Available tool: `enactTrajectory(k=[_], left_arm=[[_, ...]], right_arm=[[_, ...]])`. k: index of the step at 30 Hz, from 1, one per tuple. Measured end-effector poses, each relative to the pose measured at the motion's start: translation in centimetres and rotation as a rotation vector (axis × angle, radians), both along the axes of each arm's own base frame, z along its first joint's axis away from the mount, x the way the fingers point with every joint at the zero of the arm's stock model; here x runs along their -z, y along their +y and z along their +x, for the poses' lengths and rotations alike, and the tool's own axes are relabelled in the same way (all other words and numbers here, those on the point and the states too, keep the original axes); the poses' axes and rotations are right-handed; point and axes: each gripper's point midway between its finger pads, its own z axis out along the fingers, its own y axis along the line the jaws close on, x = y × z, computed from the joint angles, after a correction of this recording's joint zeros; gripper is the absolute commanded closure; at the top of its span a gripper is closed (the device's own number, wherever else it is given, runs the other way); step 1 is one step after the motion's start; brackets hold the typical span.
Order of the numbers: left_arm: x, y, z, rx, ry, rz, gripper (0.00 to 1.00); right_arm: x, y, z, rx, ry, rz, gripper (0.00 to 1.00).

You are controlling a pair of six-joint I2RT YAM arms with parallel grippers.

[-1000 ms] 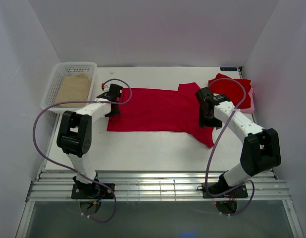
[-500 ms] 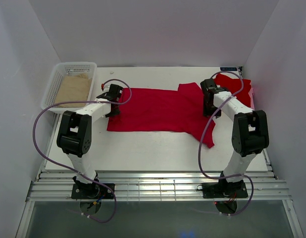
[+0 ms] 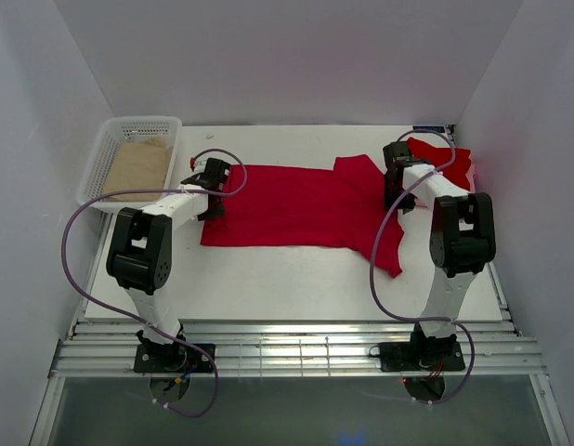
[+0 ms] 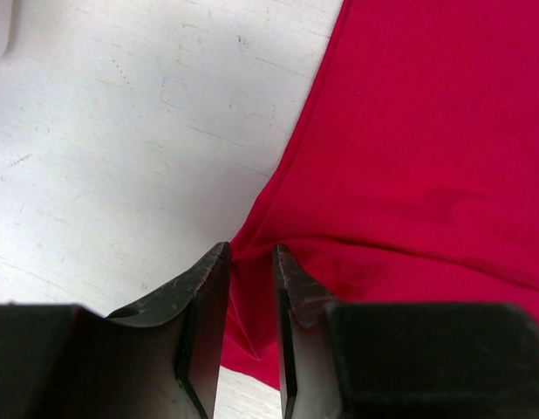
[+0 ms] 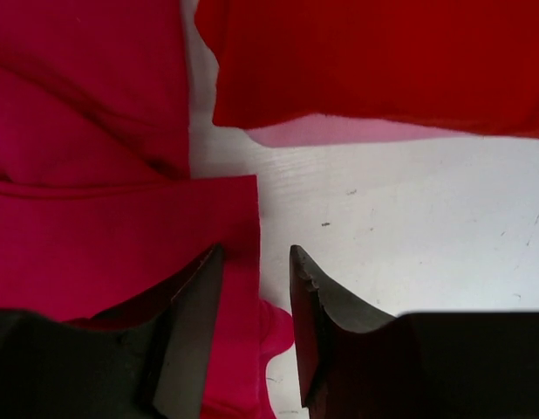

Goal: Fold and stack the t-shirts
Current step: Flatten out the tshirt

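Note:
A bright red t-shirt [image 3: 296, 204] lies spread flat across the middle of the table. My left gripper [image 3: 211, 182] is at its left edge, shut on a raised fold of the shirt's hem [image 4: 252, 288]; the cloth [image 4: 409, 157] peaks up between the jaws [image 4: 250, 253]. My right gripper [image 3: 396, 186] hovers at the shirt's right edge, open and empty [image 5: 256, 251]. Its left finger is over the red cloth [image 5: 95, 227] and its right finger over bare table. A second red t-shirt [image 3: 443, 165], folded, lies at the back right [image 5: 383, 61].
The folded shirt rests on a pale pink piece [image 5: 339, 131]. A white basket [image 3: 109, 149] at the back left holds a tan sheet [image 3: 138, 169]. White walls enclose the table on three sides. Purple cables loop off both arms.
My right arm has swung back, from over the shirt's right side to its edge beside the folded shirt. The left gripper has not moved.

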Motion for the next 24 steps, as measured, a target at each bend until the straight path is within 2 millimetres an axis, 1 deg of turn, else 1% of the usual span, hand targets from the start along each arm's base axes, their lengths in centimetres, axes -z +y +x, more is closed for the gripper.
enactTrajectory(k=[6,9,11,14,15,18,20,23,24], left_arm=[[0.1,0.1,-0.2,0.0,0.01,0.003,0.65],[0.1,0.1,-0.3,0.0,0.012,0.004,0.65],[0.1,0.1,-0.3,0.0,0.013,0.004,0.65],[0.1,0.1,-0.3,0.0,0.014,0.005,0.65],[0.1,0.2,-0.3,-0.001,0.015,0.005,0.65],[0.1,0.2,-0.4,-0.001,0.017,0.006,0.65],[0.1,0.2,-0.4,0.0,0.017,0.006,0.65],[0.1,0.2,-0.4,0.001,0.017,0.006,0.65],[0.1,0.2,-0.4,0.001,0.017,0.007,0.65]], right_arm=[[-0.7,1.0,2.0,-0.034,-0.045,0.044,0.64],[-0.5,1.4,2.6,-0.047,-0.048,0.06,0.65],[0.0,1.5,2.6,-0.051,-0.033,0.062,0.64],[0.8,1.3,2.3,-0.048,-0.009,0.055,0.58],[0.9,1.2,2.2,-0.046,-0.003,0.049,0.53],[1.0,0.9,2.0,-0.041,0.006,0.037,0.5],[1.0,0.6,1.9,-0.034,0.009,0.036,0.5],[1.2,0.2,1.8,-0.024,0.016,0.038,0.54],[1.2,0.1,1.8,-0.023,0.019,0.041,0.6]])
